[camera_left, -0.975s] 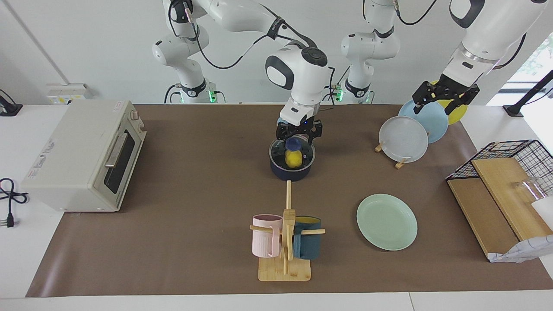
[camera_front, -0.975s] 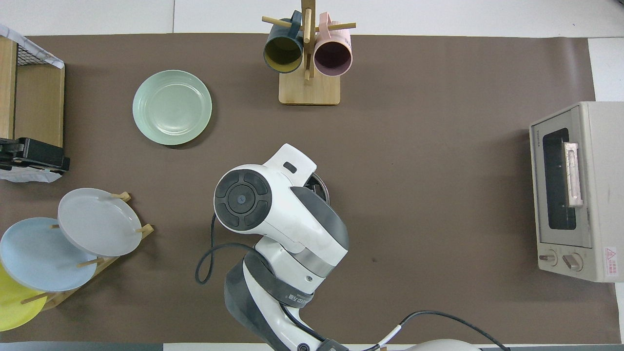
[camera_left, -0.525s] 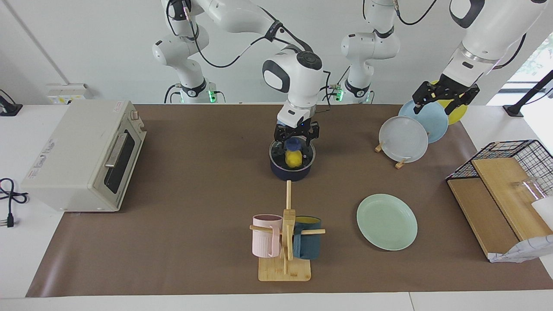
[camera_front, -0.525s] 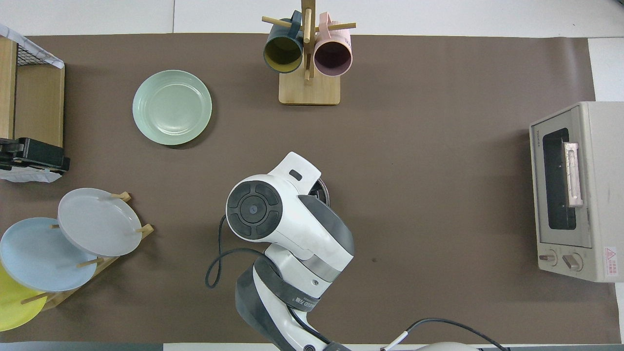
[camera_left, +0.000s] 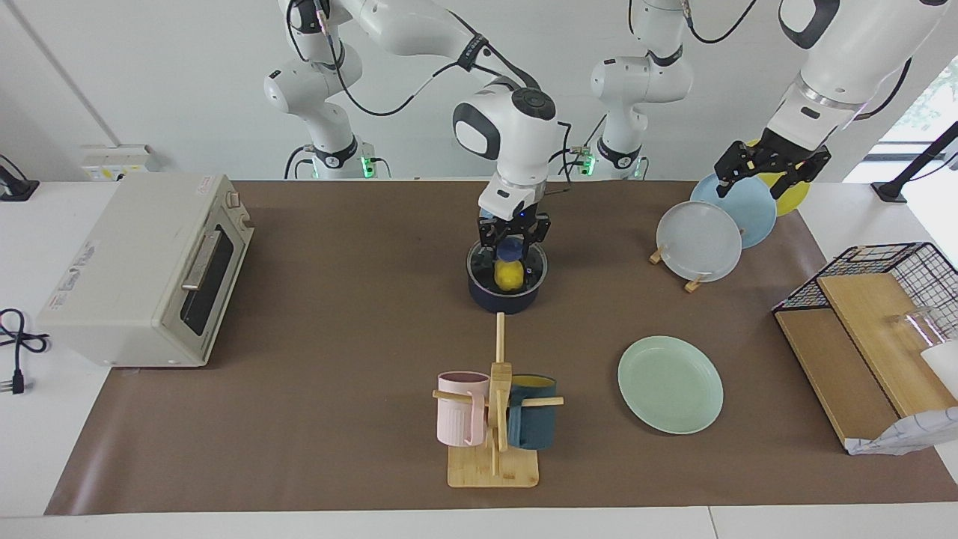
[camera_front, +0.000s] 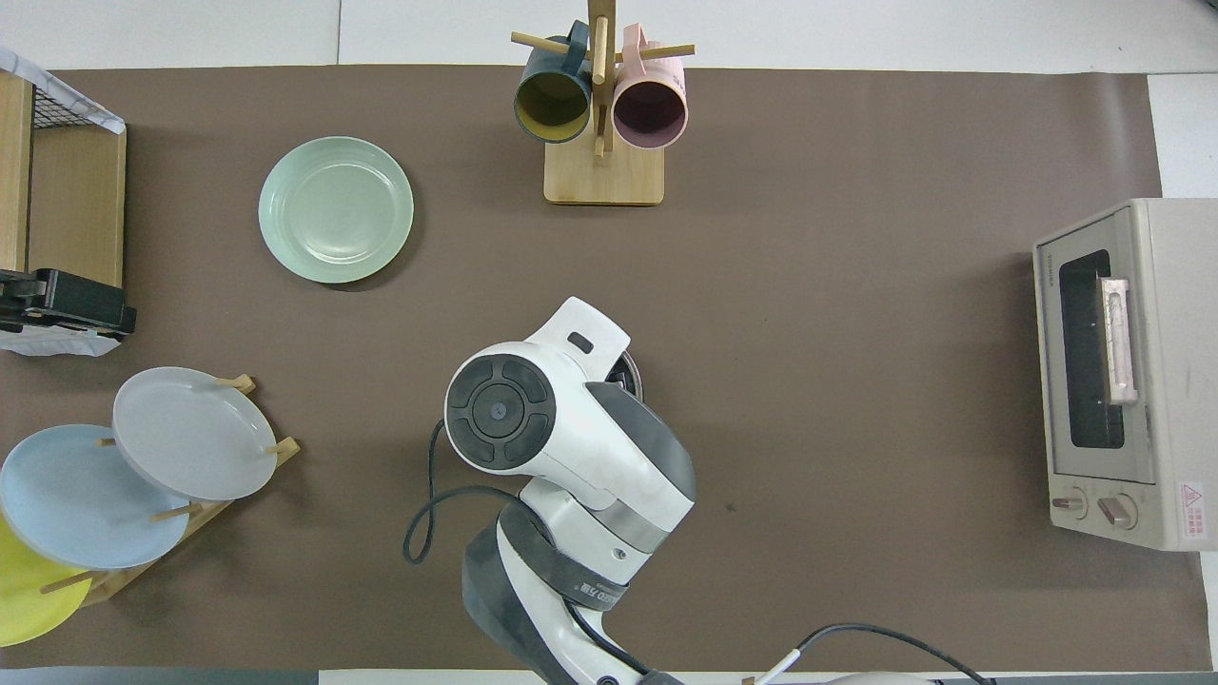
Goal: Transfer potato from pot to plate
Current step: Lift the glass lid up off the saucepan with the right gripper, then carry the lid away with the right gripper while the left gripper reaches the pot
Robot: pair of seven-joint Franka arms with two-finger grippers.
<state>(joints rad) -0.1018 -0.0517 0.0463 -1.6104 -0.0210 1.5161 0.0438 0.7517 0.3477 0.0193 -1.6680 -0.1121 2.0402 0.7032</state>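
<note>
The potato (camera_left: 509,276) lies in the dark navy pot (camera_left: 507,298) near the middle of the table, under what looks like a clear lid with a round blue knob (camera_left: 512,248). My right gripper (camera_left: 513,243) is low over the pot, its fingers closed on the blue knob. In the overhead view my right arm covers the pot except a bit of rim (camera_front: 632,369). The mint-green plate (camera_left: 670,384) lies empty, farther from the robots than the pot, toward the left arm's end; it also shows in the overhead view (camera_front: 336,209). My left gripper (camera_left: 771,171) waits open, up over the plate rack.
A mug tree (camera_left: 495,419) with a pink and a teal mug stands farther out than the pot. A rack with grey-white (camera_left: 698,241), light blue and yellow plates stands at the left arm's end, beside a wire basket with wooden boards (camera_left: 861,329). A toaster oven (camera_left: 142,269) stands at the right arm's end.
My right arm has shifted a little and its gripper has come lower around the blue knob on the pot. The potato, the plate and the left arm have not moved.
</note>
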